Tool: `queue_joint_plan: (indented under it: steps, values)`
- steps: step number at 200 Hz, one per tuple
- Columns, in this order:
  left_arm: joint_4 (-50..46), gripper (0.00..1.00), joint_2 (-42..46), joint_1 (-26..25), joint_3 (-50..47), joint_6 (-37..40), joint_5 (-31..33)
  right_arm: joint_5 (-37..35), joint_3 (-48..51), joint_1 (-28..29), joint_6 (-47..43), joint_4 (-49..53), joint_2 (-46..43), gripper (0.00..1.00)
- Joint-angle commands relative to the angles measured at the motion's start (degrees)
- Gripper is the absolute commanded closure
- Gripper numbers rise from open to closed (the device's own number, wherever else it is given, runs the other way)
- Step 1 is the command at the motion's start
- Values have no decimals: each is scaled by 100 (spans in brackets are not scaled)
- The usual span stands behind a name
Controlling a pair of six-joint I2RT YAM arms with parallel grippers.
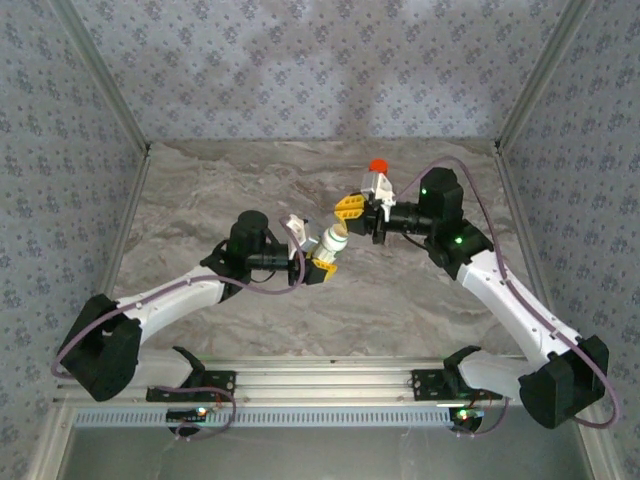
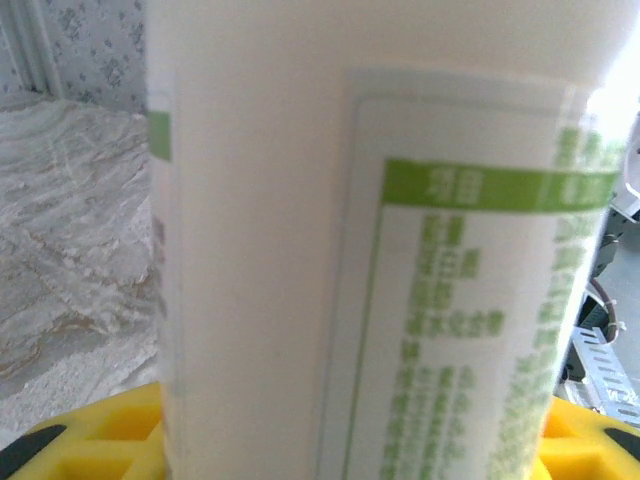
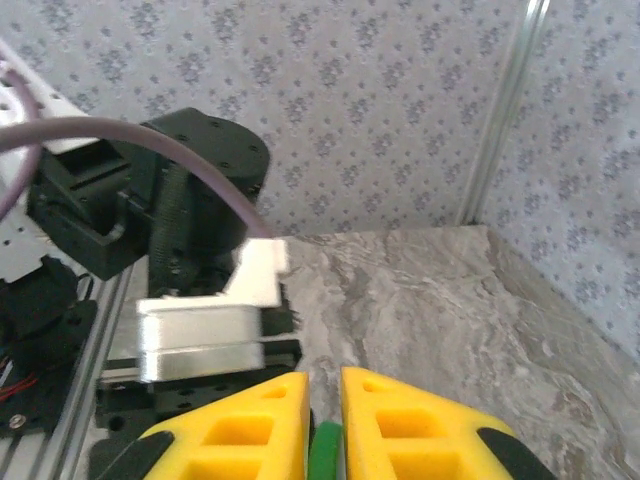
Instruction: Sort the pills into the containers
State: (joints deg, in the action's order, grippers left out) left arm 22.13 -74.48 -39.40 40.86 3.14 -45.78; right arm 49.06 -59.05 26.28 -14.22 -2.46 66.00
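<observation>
The white bottle (image 1: 335, 240), likely carrying the pills, is hanging tilted over the table (image 1: 250, 330). The left gripper (image 1: 314, 252) is clamping its body steady while the right gripper (image 3: 325, 400) is reaching for the green cap (image 3: 325, 452), seemingly for unscrewing. I cannot tell where the pill box is.

A robot test cell in a lab — floral-papered panels (image 1: 300, 60) stand beyond and on both sides of the fingers (image 3: 400, 420), framed by aluminium posts (image 3: 500, 110), around a marble-look counter (image 1: 300, 310) edged with a bolted aluminium rail (image 1: 330, 383).
</observation>
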Motion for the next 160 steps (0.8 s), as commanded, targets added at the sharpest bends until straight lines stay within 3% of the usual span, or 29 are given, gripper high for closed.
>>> queue_joint_plan:
  steps: [1,36,61,123,160]
  values:
    - [236,70,276,-51,45,210,-329,-309,86,-41,215,-56,-142,80]
    - [257,70,276,-49,-18,240,-321,-1210,-30,-103,333,257,-110,63]
    - [257,70,318,-48,-19,258,-327,-1434,-186,-155,497,551,119,49]
    - [267,70,571,-50,-144,413,195,-1196,-877,-173,502,1955,964,44]
    - [424,70,645,-49,-312,438,811,-1099,-1514,-133,1143,2291,1049,43]
